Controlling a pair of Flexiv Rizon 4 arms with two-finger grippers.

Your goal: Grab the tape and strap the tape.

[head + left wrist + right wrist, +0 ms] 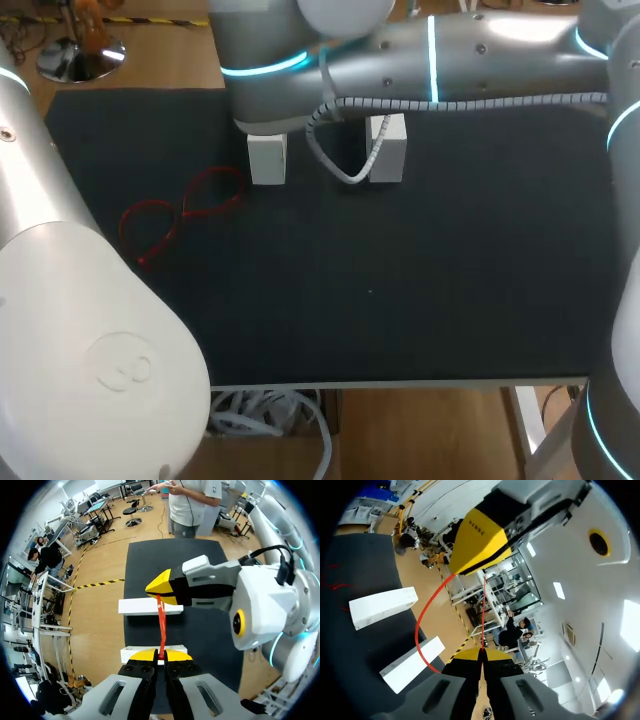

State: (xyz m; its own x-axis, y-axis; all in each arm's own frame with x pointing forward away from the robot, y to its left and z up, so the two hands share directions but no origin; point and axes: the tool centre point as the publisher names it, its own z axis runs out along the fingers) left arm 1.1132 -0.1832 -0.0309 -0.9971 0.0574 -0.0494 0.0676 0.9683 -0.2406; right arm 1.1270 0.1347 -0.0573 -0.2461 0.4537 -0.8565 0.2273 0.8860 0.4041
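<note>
Left wrist view: red tape (162, 627) taut, long axis from left claw (161, 656) to right claw (159, 592), both clamped on it.

Red tape (161, 625): thin narrow strip, held above desk (400, 290), stretched straight between left gripper (160, 655) and right gripper (159, 592), both pinched closed on it. In right wrist view, one strand ran straight between tips; other strand bowed out in slack arc toward white blocks (382, 607). Second red tape (183, 217): loose, curled into figure-eight loops, lay flat on desk, near blocks, on left arm's side.
</note>
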